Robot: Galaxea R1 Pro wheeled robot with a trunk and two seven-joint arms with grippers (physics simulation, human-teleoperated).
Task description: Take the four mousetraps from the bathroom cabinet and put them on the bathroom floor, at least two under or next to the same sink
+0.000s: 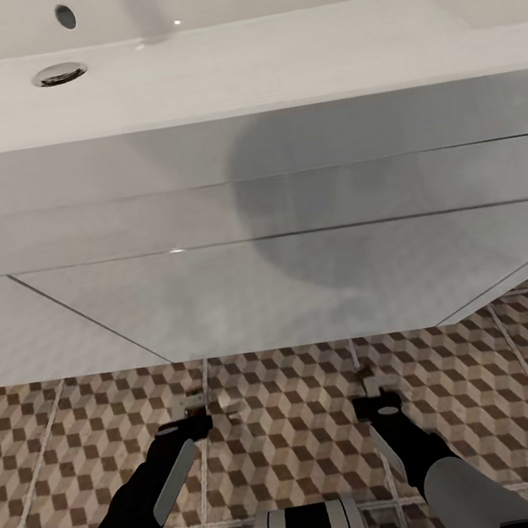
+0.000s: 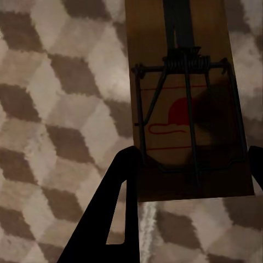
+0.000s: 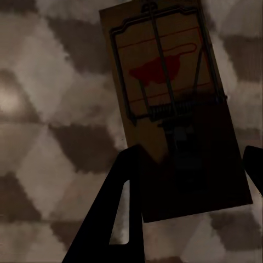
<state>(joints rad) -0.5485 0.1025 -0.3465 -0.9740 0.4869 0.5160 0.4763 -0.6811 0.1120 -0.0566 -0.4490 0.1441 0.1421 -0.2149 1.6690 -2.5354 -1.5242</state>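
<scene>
Wooden, thin and stiff: two mousetraps, one per hand, each a light flat board with a sprung wire bar and a red mouse print. Best taken by the long bare edges, well away from the wire, since the spring looks ready to snap. Left mousetrap (image 2: 189,104) clamped between the fingers of the left hand (image 2: 192,181), one dark finger (image 2: 118,208) against its side. Right mousetrap (image 3: 175,104) pinched the same way in the right hand (image 3: 192,186), spring end nearest the fingers. Both boards held above the bathroom floor (image 1: 292,431), not yet touching the cube-patterned tiles as far as can be judged. From the head camera, left hand (image 1: 208,404) and right hand (image 1: 372,383) reaching forward and down, well apart from each other, just in front of the white vanity unit (image 1: 218,297) carrying the sink (image 1: 265,62). Arms low, wrists angled toward the tiles
</scene>
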